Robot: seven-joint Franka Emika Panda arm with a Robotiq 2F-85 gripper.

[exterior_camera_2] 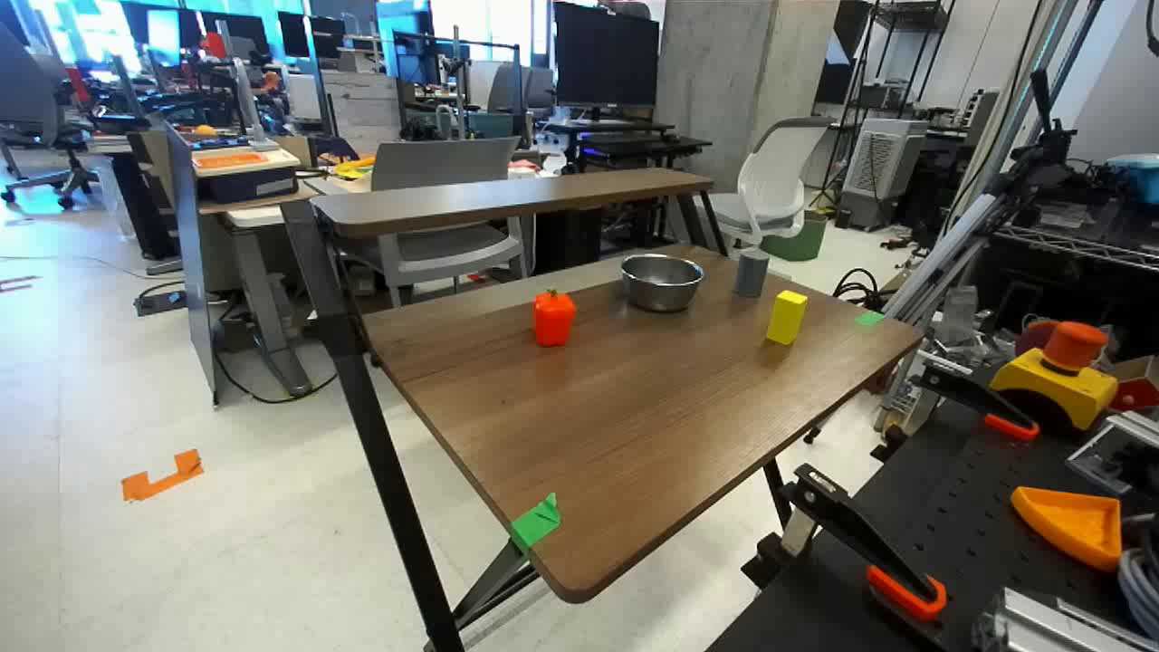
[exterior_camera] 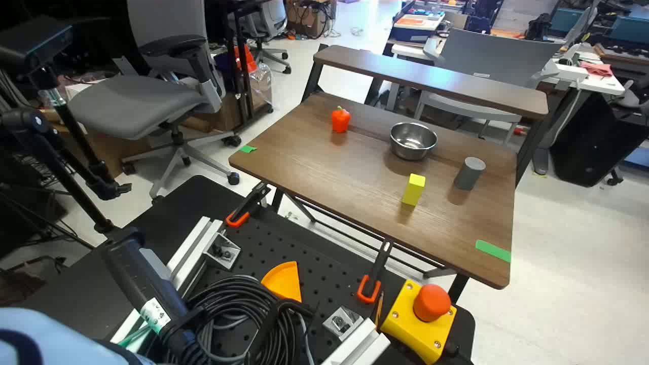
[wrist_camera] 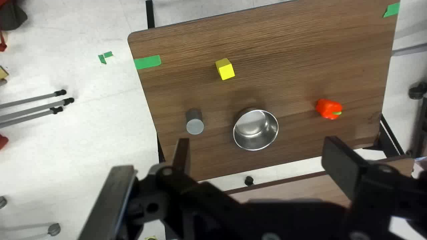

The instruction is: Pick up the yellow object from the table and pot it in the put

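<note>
The yellow object (exterior_camera: 413,189) is a bright yellow block standing upright on the brown table (exterior_camera: 324,162). It also shows in an exterior view (exterior_camera_2: 786,318) and in the wrist view (wrist_camera: 225,69). The pot, a shiny silver bowl (exterior_camera: 413,141), stands farther back on the table, with the block apart from it. It also shows in an exterior view (exterior_camera_2: 662,282); in the wrist view the bowl (wrist_camera: 255,130) looks empty inside. My gripper (wrist_camera: 256,139) is open with nothing between its fingers, high above the table. The gripper is out of view in both exterior views.
A grey cylindrical cup (exterior_camera: 470,173) stands beside the block and bowl. An orange-red pepper (exterior_camera: 340,120) stands on the bowl's other side. A raised brown shelf (exterior_camera: 431,78) runs along the table's back edge. A black pegboard desk with clamps (exterior_camera: 372,284) and a button box (exterior_camera: 421,317) adjoins the front.
</note>
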